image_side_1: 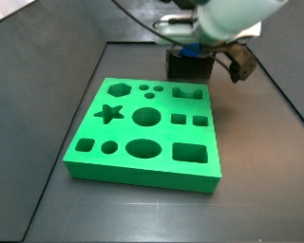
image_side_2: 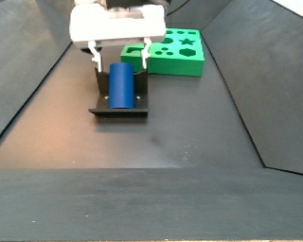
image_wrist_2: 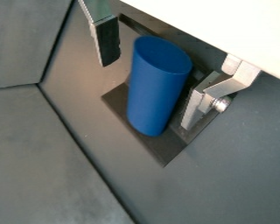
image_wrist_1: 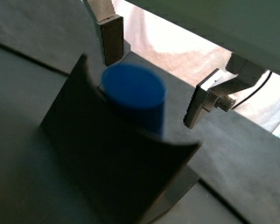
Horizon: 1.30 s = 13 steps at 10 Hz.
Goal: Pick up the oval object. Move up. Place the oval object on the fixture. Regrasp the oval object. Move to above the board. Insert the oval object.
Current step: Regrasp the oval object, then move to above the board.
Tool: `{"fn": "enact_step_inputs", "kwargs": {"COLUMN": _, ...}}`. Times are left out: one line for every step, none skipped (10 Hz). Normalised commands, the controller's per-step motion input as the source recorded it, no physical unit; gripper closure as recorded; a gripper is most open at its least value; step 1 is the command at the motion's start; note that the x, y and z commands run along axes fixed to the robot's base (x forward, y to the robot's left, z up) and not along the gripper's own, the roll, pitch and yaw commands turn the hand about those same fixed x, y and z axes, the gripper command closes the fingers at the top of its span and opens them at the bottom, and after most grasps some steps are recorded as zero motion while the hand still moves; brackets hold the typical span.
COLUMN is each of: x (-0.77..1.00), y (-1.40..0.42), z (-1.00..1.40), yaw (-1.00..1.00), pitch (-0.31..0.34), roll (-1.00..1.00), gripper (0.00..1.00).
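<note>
- The oval object [image_side_2: 121, 83], a smooth blue peg with a rounded oval end, stands on the fixture [image_side_2: 120, 109]; in a side view it rises along the dark bracket, from the base plate up beside the upright part.
- In a wrist view the same peg [image_wrist_2: 154, 83] rests against the fixture's dark surface [image_wrist_2: 166, 149], its oval end face turned towards the camera.
- In a wrist view its blue end [image_wrist_1: 133, 87] sits at the top edge of the fixture's dark slanting wall [image_wrist_1: 108, 149].
- The tool [image_side_2: 117, 59] hangs directly over the peg and fixture, its two flat silver fingers [image_side_2: 95, 57] standing on either side of the peg's far end.
- The fingers are spread: in both wrist views a gap shows between each silver plate [image_wrist_2: 108, 39] and the blue surface, so the tool is parted and not gripping the peg.
- In a side view the tool [image_side_1: 193, 42] sits low over the fixture [image_side_1: 186, 65], which hides most of the peg from that angle.
- The board [image_side_1: 144, 131], a bright green slab with star, hexagon, round, square and oval cut-outs, lies on the dark floor just beside the fixture.
- In a side view the board [image_side_2: 177, 52] lies past the fixture, apart from the tool.
</note>
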Motion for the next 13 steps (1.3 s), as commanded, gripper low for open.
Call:
{"fn": "enact_step_inputs", "kwargs": {"x": 0.09, "y": 0.0, "z": -0.53, "yaw": -0.02, "pitch": -0.017, "roll": 0.07, "gripper": 0.0}}
{"fn": "enact_step_inputs", "kwargs": {"x": 0.08, "y": 0.0, "z": -0.35, "yaw": -0.01, "pitch": 0.005, "roll": 0.07, "gripper": 0.0}}
{"fn": "enact_step_inputs", "kwargs": {"x": 0.06, "y": -0.01, "z": -0.24, "yaw": 0.0, "pitch": 0.028, "roll": 0.06, "gripper": 0.0}}
{"fn": "enact_step_inputs", "kwargs": {"x": 0.02, "y": -0.02, "z": -0.2, "yaw": 0.0, "pitch": 0.032, "roll": 0.06, "gripper": 0.0}}
{"fn": "enact_step_inputs", "kwargs": {"x": 0.02, "y": -0.02, "z": -0.19, "yaw": 0.01, "pitch": 0.029, "roll": 0.06, "gripper": 0.0}}
{"fn": "enact_step_inputs", "kwargs": {"x": 0.02, "y": -0.02, "z": -0.19, "yaw": 0.01, "pitch": 0.029, "roll": 0.06, "gripper": 0.0}}
{"fn": "enact_step_inputs", "kwargs": {"x": 0.02, "y": -0.02, "z": -0.19, "yaw": 0.01, "pitch": 0.029, "roll": 0.06, "gripper": 0.0}}
{"fn": "enact_step_inputs", "kwargs": {"x": 0.0, "y": 0.0, "z": 0.0, "yaw": 0.0, "pitch": 0.0, "roll": 0.0, "gripper": 1.0}}
{"fn": "enact_step_inputs", "kwargs": {"x": -0.06, "y": 0.19, "z": 1.0, "yaw": -0.16, "pitch": -0.309, "roll": -0.18, "gripper": 1.0}}
{"fn": "enact_step_inputs", "kwargs": {"x": -0.07, "y": 0.19, "z": 1.0, "yaw": -0.17, "pitch": -0.302, "roll": -0.19, "gripper": 1.0}}
{"fn": "enact_step_inputs", "kwargs": {"x": -0.08, "y": 0.18, "z": 1.0, "yaw": -0.2, "pitch": -0.288, "roll": -0.19, "gripper": 1.0}}
{"fn": "enact_step_inputs", "kwargs": {"x": -0.09, "y": 0.17, "z": 1.0, "yaw": -0.24, "pitch": -0.236, "roll": -0.19, "gripper": 1.0}}
{"fn": "enact_step_inputs", "kwargs": {"x": -0.09, "y": 0.17, "z": 1.0, "yaw": -0.27, "pitch": -0.145, "roll": -0.16, "gripper": 1.0}}
